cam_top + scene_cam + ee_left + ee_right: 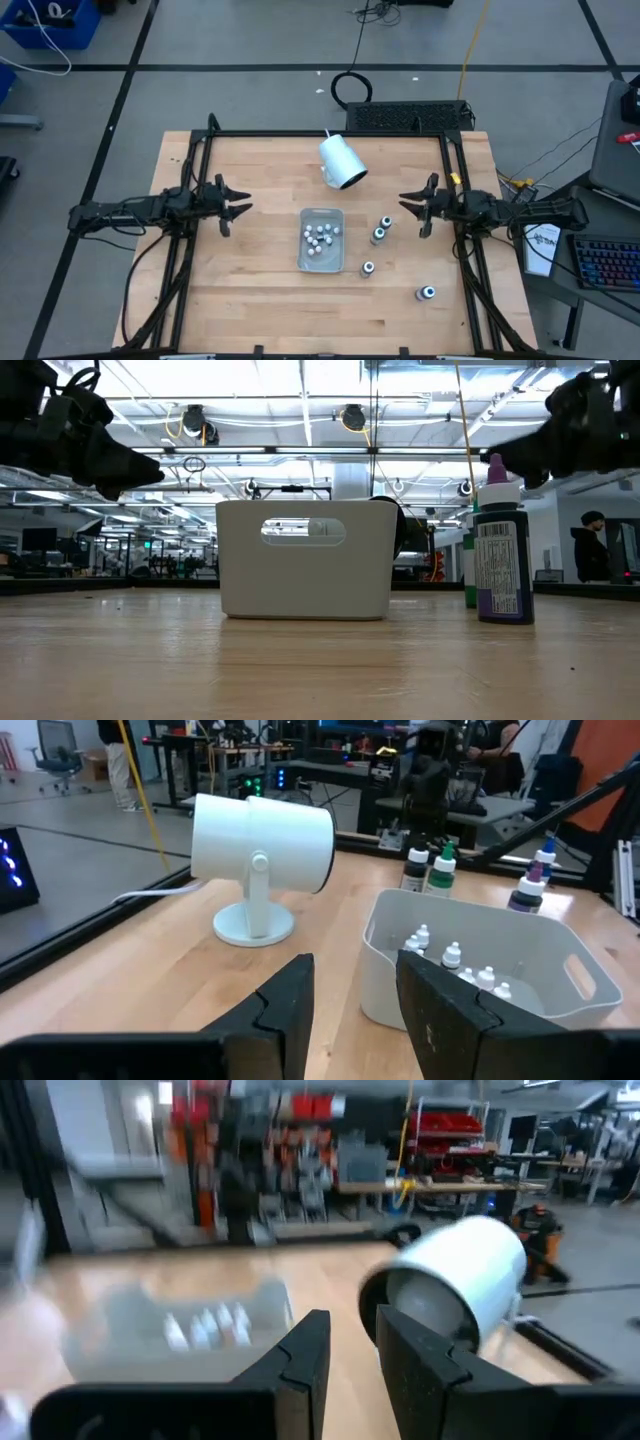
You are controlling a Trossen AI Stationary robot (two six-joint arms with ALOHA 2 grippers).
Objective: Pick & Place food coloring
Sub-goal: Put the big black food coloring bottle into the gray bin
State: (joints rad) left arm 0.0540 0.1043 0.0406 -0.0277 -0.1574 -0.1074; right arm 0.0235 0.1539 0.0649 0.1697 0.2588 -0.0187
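1. A pale wooden table [250, 300] seen from straight above, with a dark robot arm at each side and black rails framing its edges.
2. An opaque light-grey rectangular plastic tray [321, 262] sits near the table's middle. It holds a cluster of tiny whitish food coloring bottles [320, 237], grouped there most likely because the tray is where they are being collected.
3. Four slightly larger dark food coloring bottles with pale round caps [379, 235] stand upright on bare wood to the tray's right: two close together just beside it, one near its lower right corner, and one farther off toward the table's right front. They seem to be what is left to move.
4. A white cylindrical lamp-like object on a round foot [342, 162] stands behind the tray, tilted, apart from the bottles.
5. The left gripper [236, 209] hovers above the table to the tray's left, released, its fingers apart and holding nothing.
6. The right gripper [412, 207] hovers to the right of the two paired dark bottles, fingers likewise spread and empty. It is the nearer arm to the loose bottles, so probably the one to reach for them.
7. Open wood lies between the right gripper and the bottles. The paired bottles stand close, so closing on one risks knocking the other.
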